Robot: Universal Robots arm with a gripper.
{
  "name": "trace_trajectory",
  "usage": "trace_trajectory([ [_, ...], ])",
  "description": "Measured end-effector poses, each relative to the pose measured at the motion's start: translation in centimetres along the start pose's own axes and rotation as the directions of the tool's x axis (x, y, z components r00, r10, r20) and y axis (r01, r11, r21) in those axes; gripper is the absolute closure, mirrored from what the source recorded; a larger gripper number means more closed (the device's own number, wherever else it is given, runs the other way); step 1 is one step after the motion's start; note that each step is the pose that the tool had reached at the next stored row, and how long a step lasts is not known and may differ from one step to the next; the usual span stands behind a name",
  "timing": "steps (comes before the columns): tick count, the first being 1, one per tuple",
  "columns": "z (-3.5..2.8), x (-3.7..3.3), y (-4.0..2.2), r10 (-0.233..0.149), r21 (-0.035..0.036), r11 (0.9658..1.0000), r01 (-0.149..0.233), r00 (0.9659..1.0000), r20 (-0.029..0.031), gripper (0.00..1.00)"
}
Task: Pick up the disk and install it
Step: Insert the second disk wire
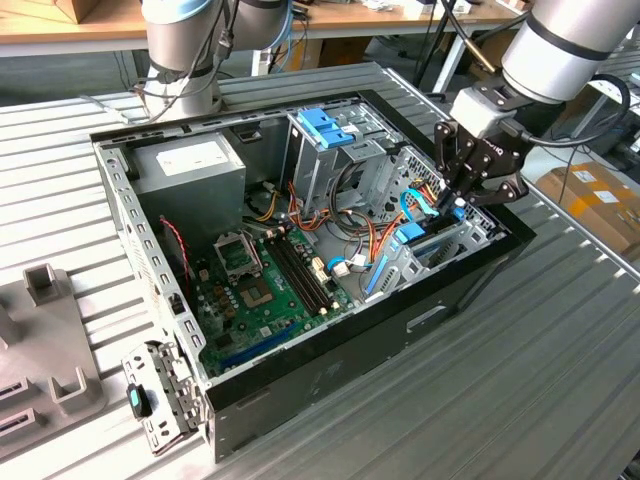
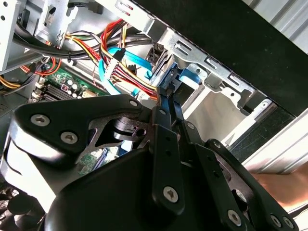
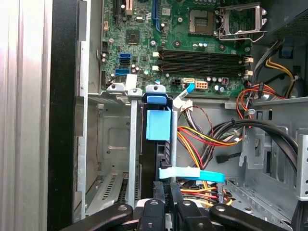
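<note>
The disk [image 3: 158, 126] stands on edge in a slot of the metal drive cage [image 3: 115, 144], its light-blue rail facing the first wrist camera and its dark body running down toward my fingers. In the exterior view the disk [image 1: 412, 236] sits in the cage at the case's right end, just below my gripper [image 1: 456, 203]. My gripper [image 3: 167, 188] has its two thin fingers drawn close together on the disk's near end. The second wrist view shows the gripper [image 2: 169, 94] with its tips at the blue rail [image 2: 186, 77].
An open computer case [image 1: 470, 290] lies on a slatted metal table. Inside are the motherboard [image 1: 260, 290], a power supply [image 1: 190, 165], a raised cage with a blue latch [image 1: 325, 125] and bundled cables [image 3: 202, 139] beside the disk. A flat blue cable [image 3: 192, 174] crosses near my fingers.
</note>
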State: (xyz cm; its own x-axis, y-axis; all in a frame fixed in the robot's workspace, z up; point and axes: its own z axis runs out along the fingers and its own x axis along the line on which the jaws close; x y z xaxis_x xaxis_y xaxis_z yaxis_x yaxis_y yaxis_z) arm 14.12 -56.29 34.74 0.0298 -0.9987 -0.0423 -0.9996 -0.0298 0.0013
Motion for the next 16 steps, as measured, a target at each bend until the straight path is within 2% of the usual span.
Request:
trace_trajectory([
  [7,0.41,0.03,0.0,0.0,0.0,1.0,0.0,1.0,-0.0005,0.84],
  [16,0.13,0.01,0.0,0.0,0.0,1.0,0.0,1.0,-0.0008,0.84],
])
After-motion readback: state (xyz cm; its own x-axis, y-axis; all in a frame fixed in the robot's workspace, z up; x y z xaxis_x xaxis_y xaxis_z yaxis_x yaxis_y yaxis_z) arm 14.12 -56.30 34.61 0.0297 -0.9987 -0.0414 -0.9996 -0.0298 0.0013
